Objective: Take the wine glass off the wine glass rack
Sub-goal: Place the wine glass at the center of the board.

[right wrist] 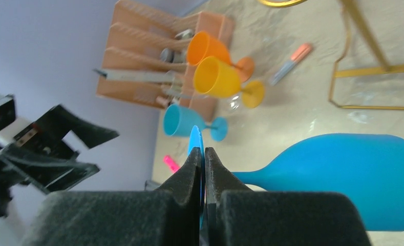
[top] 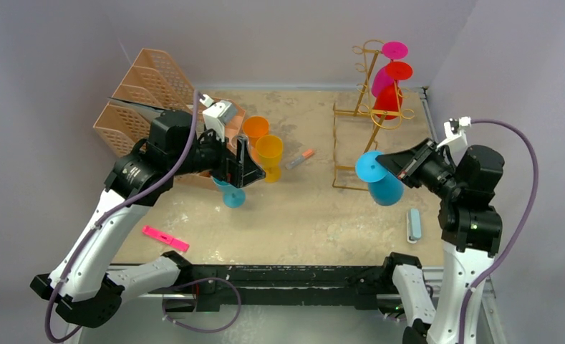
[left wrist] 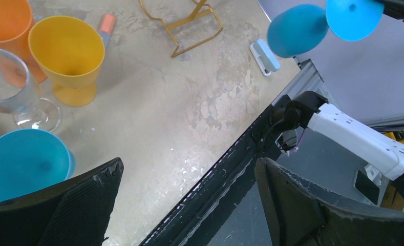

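One wine glass (top: 385,189) pinched by right hand (right wrist: 202,156); left hand (left wrist: 188,166) gapes; organiser (top: 147,79) seemingly stocked.

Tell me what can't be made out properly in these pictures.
Top view: the left hand covers part of the standing blue glass.
Right wrist view: the top edge cuts off the gold rack; only its base shows.
Right wrist view: the right hand hides most of the foot of the held blue wine glass.
Top view: the grey object by the right arm is too small to name.
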